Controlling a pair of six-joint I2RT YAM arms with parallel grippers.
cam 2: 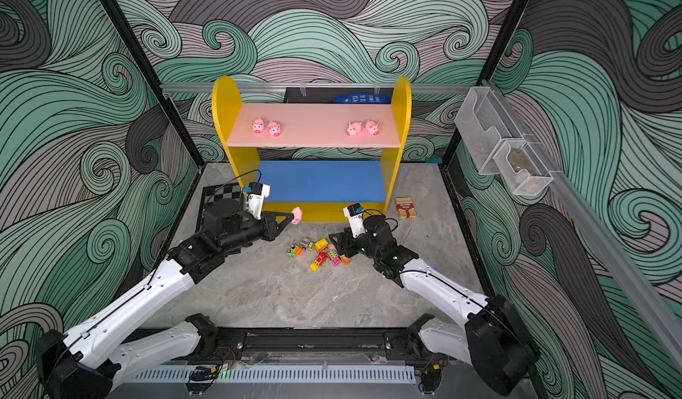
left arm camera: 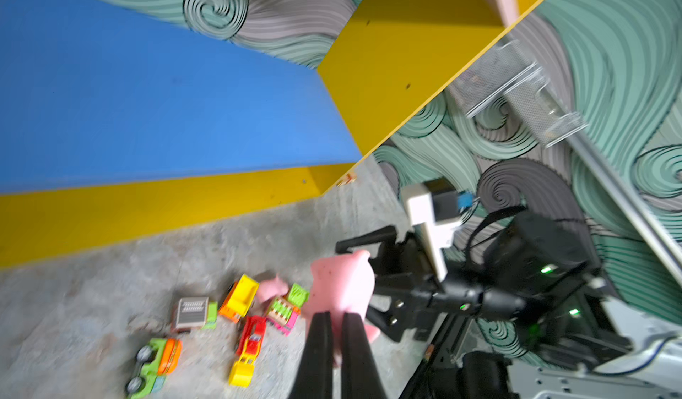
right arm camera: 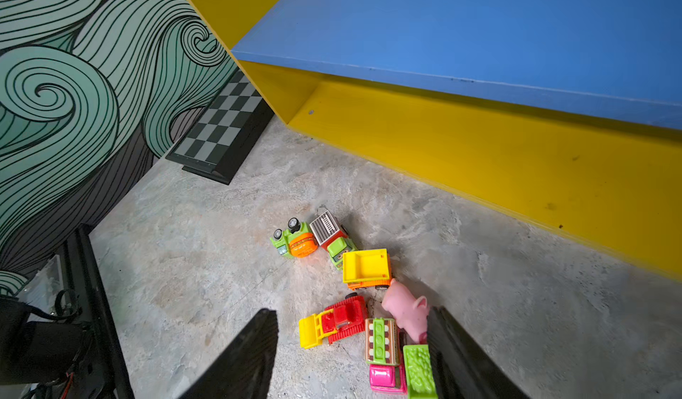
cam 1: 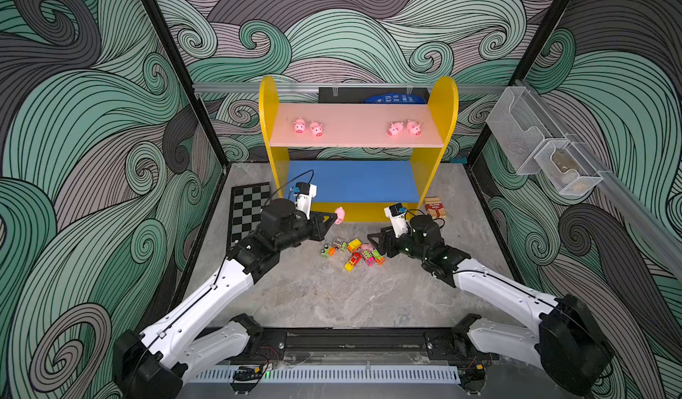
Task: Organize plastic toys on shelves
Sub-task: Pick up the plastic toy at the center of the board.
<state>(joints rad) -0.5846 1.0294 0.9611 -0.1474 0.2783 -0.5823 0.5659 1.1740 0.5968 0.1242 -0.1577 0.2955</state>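
Left gripper: the left gripper (left arm camera: 334, 321) is clenched on the held pig (left arm camera: 341, 290), in the air just in front of the shelves (cam 1: 444, 98), low, near their yellow base.
Right gripper: the right gripper (right arm camera: 352, 311) stands spread open and empty over the toy vehicles (cam 1: 352, 253) on the floor, with one finger right beside the loose pig (right arm camera: 406, 310).
Already placed: four pigs (cam 1: 308, 126) sit in two pairs on the pink upper board (cam 1: 354, 113); the blue lower board (cam 1: 354, 179) is bare.
Slip risk: the pinch takes only one end of the glossy body, so I'd expect the pig to twist or pop free on a quick lift and drop among the vehicles.
Shelf risk: coming up too close could knock the board's front edge, or nudge the pigs there on set-down.
Pile risk: closing here could catch the green or pink truck together with the loose pig, or scatter the cluster.
Arm risk: both wrists work near each other by the shelf front; a crossing path may bump them.
Writing: the red-and-tan card box (cam 1: 434, 207) carries print, too small to read; I see no other legible label.
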